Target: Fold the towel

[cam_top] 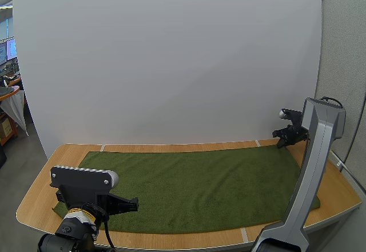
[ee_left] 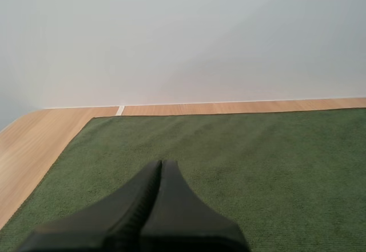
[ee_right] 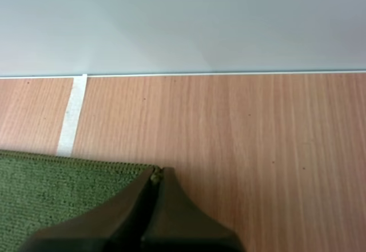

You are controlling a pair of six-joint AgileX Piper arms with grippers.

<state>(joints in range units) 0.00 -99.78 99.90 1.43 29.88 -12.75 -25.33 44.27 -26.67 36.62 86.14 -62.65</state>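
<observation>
On the wooden bench (cam_top: 67, 156) a green towel (cam_top: 200, 186) lies spread out flat in a single layer, its long edges running left to right and its near-right corner reaching close to the bench's front rim. Bare wood shows along the far side and at both ends.

At the towel's near-left part, the left tool (cam_top: 135, 204) hangs low over the cloth, pointing to the right in the high view. From the left wrist view, the left tool (ee_left: 161, 164) has its two black fingers pressed together into one dark wedge with nothing between them, and the towel (ee_left: 257, 166) stretches ahead of it to the bare bench (ee_left: 34, 149) and a short white tape strip (ee_left: 120, 110) at the foot of the white panel (ee_left: 183, 35).

Over at the towel's far-right corner, the right arm reaches forward and the right tool (cam_top: 281, 142) sits right at that corner. Seen from the right wrist view, the right tool (ee_right: 155, 174) is narrow, its tips closed on the very corner of the towel (ee_right: 46, 189), with a speck of green fibre between them. Beyond the tips lies bare bench (ee_right: 257, 138), and another white tape strip (ee_right: 71, 115) runs from the towel's far edge toward the panel.
</observation>
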